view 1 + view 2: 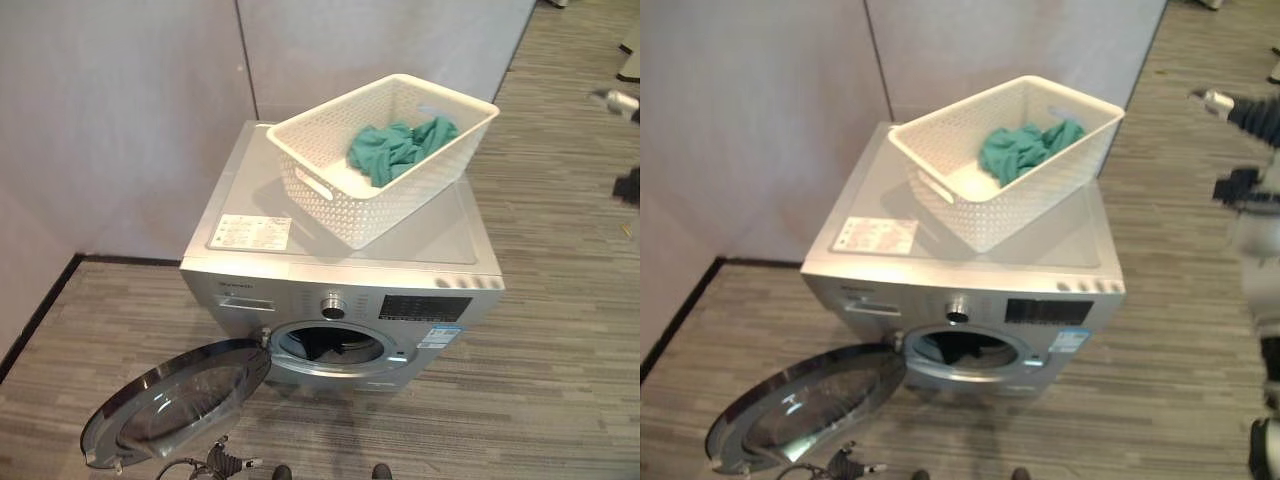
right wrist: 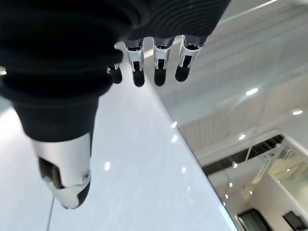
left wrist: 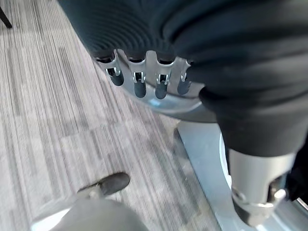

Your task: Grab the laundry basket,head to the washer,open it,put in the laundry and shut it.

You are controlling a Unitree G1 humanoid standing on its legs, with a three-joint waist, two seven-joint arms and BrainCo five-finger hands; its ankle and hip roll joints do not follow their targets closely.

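Note:
A white woven laundry basket (image 1: 330, 190) stands askew on top of the silver washer (image 1: 440, 235), with a teal cloth (image 1: 395, 148) lying in it. The washer's round door (image 1: 175, 400) hangs wide open to the left, low over the floor. Dark laundry (image 1: 330, 345) shows inside the drum. My left hand (image 3: 139, 84) hovers open just in front of the door, touching nothing. My right hand (image 2: 161, 67) is raised, open and holding nothing, with wall and ceiling past its fingers; that arm (image 1: 1250, 110) shows blurred at the right edge.
Grey partition walls (image 1: 130, 120) close in behind and to the left of the washer. Striped grey carpet (image 1: 560, 300) runs to the right and in front. The open door takes up the floor at front left.

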